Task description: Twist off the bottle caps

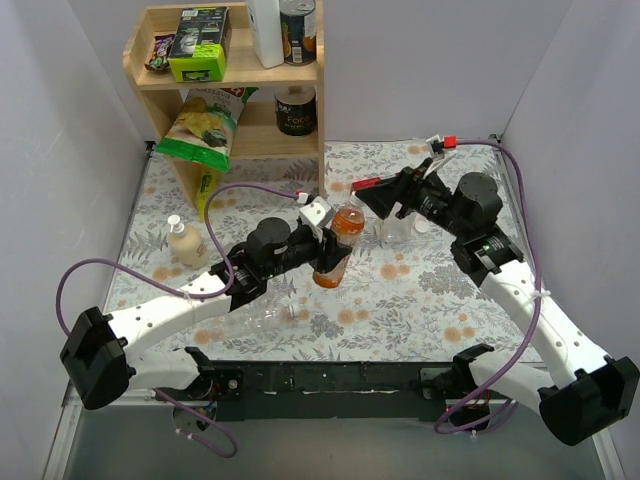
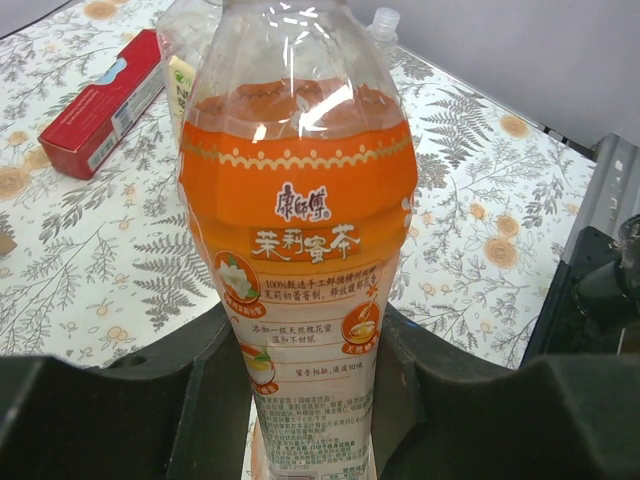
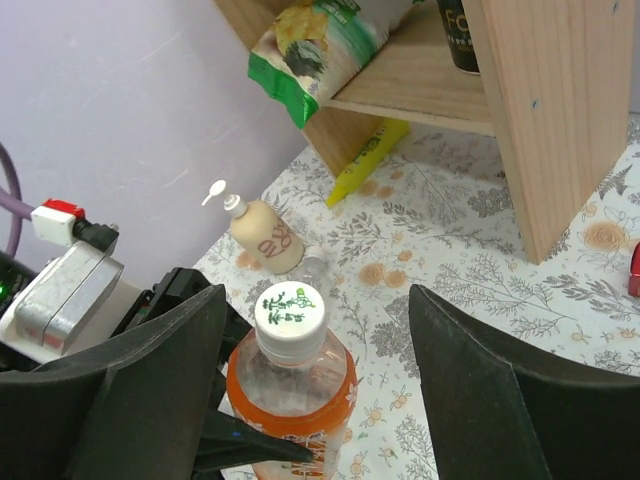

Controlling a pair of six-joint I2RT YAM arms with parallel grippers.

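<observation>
My left gripper (image 1: pixel 325 245) is shut on the lower body of the bottle (image 1: pixel 335 252) with orange liquid and holds it tilted above the table. In the left wrist view its fingers (image 2: pixel 150 400) clamp the labelled bottle (image 2: pixel 300 230) from both sides. The bottle's white cap (image 3: pixel 290 308) with green print is on the neck. My right gripper (image 3: pixel 318 305) is open around the cap, its fingers (image 3: pixel 160 370) apart from it, the cap nearer the left one. In the top view the right gripper (image 1: pixel 385 200) is just right of the cap (image 1: pixel 349 211). A colourless bottle (image 1: pixel 262 320) lies by the left arm.
A wooden shelf (image 1: pixel 235 90) with a snack bag (image 1: pixel 205 125) and tins stands at the back left. A cream pump bottle (image 1: pixel 187 242) stands at the left. A red box (image 2: pixel 100 100) lies behind the bottle. Another clear bottle (image 1: pixel 395 228) stands under the right gripper.
</observation>
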